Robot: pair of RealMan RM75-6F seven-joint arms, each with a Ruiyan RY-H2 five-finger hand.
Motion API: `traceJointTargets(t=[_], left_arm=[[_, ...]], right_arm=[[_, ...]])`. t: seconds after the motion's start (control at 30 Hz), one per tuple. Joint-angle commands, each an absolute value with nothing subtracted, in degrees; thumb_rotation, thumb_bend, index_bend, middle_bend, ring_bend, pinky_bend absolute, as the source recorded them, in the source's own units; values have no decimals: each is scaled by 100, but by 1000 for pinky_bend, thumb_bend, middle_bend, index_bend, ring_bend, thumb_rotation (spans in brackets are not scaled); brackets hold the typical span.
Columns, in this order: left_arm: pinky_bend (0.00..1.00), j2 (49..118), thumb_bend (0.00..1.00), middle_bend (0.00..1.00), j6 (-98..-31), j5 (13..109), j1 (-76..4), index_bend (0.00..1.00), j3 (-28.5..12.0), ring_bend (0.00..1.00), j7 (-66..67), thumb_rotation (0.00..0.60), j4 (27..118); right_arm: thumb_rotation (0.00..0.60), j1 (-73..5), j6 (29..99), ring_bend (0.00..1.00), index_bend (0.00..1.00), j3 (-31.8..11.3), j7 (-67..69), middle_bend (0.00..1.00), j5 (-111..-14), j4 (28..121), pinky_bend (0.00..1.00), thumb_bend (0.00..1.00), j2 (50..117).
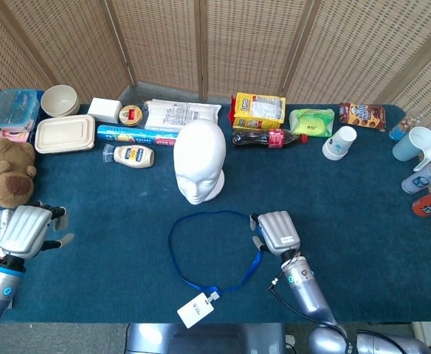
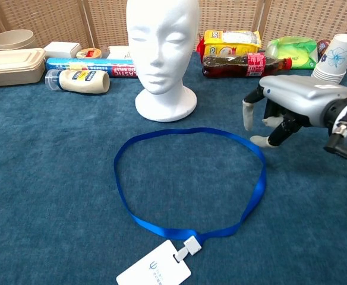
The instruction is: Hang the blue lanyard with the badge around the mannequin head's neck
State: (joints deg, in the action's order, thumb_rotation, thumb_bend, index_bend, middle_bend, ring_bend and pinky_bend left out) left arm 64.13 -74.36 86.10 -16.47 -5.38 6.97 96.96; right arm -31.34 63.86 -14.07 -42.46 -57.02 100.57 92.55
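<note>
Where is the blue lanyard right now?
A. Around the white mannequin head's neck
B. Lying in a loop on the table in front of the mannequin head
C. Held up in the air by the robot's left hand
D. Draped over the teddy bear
B: the blue lanyard lies flat on the table before the mannequin head, with the right hand beside it.
</note>
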Motion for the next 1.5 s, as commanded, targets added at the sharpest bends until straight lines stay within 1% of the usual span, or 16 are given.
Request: traceJointTargets(t=[0.03,0.53,0.7,1.0,1.5], left_arm=[[508,6421,178,694,-7417,8593,-1659,668,-522,670,704,600,9699],[508,6439,178,694,-7370,8494,-1651,667,-412,670,698,599,9635],[508,6463,178,693,-7359,8465,-1652,668,-382,670,677,599,9595],[508,6466,177,694,-7414,8463,-1655,668,-380,670,623,599,9543],[508,6496,177,693,-7424,8452,-1652,668,-336,670,554,600,9477]], right_arm=[[600,-3246,6392,1000,505,-1391,-4349,1000,-5509,9909,1000,376,9385],[600,-3662,6343,1000,484,-1430,-4484,1000,-4755,9129,1000,376,9780],[600,-3781,6408,1000,471,-1490,-4521,1000,-4517,9060,1000,376,9823],[600,-3957,6491,1000,463,-1451,-4640,1000,-4225,9011,1000,376,9872],[600,-4079,6578,1000,435,-1378,-4572,1000,-3998,8690,1000,376,10003]])
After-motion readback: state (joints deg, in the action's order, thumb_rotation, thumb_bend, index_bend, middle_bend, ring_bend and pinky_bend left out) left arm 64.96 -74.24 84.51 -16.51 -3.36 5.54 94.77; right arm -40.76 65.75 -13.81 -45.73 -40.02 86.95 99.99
